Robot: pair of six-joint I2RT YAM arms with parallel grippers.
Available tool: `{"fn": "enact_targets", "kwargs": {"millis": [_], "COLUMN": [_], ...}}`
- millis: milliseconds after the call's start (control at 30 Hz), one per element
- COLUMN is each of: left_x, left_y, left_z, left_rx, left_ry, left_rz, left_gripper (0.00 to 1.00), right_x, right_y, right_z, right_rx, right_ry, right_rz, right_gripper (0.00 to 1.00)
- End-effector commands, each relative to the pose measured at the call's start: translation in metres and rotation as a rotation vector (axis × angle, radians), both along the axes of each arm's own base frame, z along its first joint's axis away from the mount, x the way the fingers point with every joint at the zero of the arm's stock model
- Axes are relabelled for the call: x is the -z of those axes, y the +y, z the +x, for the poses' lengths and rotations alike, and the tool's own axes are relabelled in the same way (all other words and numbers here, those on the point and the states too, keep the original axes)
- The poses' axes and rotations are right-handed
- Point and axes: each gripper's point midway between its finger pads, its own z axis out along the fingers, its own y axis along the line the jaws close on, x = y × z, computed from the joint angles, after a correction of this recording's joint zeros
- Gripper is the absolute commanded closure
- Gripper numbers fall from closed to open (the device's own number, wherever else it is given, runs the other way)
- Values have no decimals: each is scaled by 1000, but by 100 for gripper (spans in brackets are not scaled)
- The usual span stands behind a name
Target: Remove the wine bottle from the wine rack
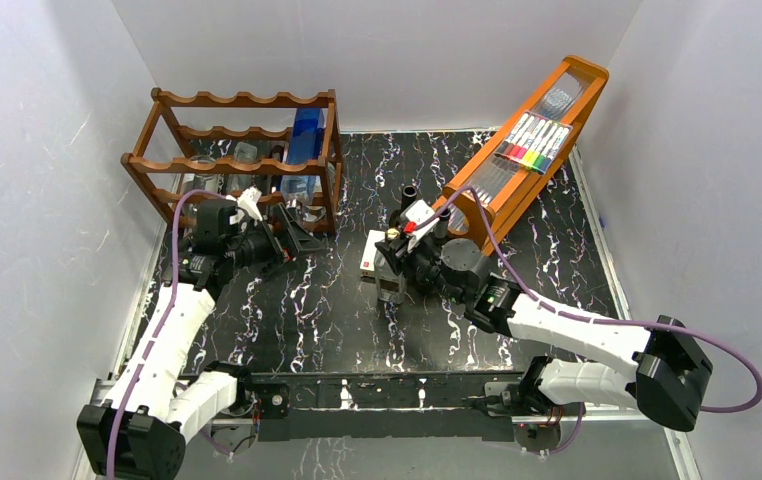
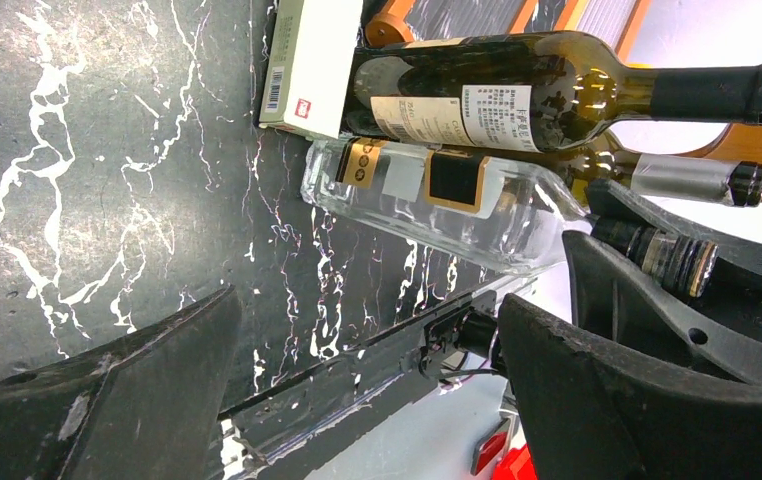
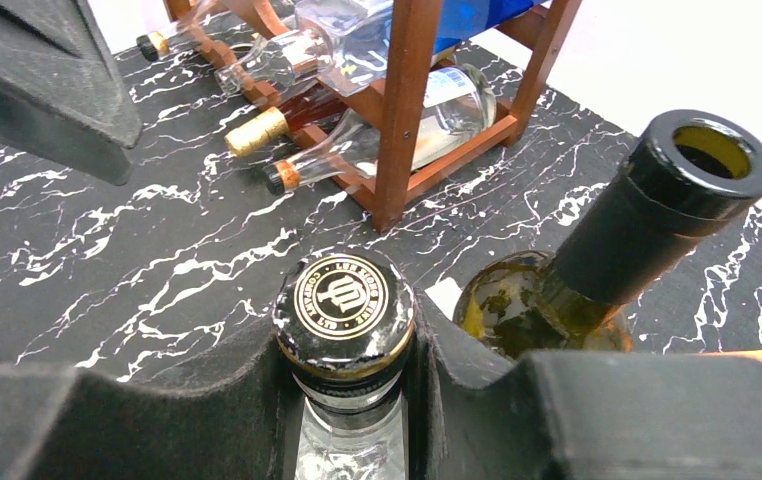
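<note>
We see the clear wine bottle [image 3: 344, 300] upright mid-bench [image 1: 307, 320], its neck clamped in the right pincer [image 3: 345, 400], a green bottle [image 3: 657, 220] just beside. The wine rack [image 1: 242, 100] stands at the far-left corner; the left pincer [image 1: 295, 235] gapes apart before it.

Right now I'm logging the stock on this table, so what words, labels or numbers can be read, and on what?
Cap of the clear bottle: ring of letters around a monogram, seemingly including "COMPANY"; rest blurred.
Label on the green wine bottle: printed lines, too small to read.
White box: barcode and red mark, unreadable.
Markers: too small.
</note>
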Motion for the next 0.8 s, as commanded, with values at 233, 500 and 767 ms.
{"fn": "enact_targets", "kwargs": {"millis": [233, 500, 767], "left_x": [-4, -9, -22], "left_y": [3, 7, 25], "left_z": [-4, 3, 16], "left_rx": [1, -5, -32], "left_ry": [-17, -42, -106], "left_rz": [15, 50, 179], "left_gripper": [2, 2, 2], "right_x": [-40, -39, -58], "right_y": [-5, -3, -4], "right_z": [10, 4, -13], "right_rx": [31, -14, -107], "right_ry": [-86, -87, -152], "right_rz": [59, 15, -12], "right_gripper": [64, 19, 2]}}
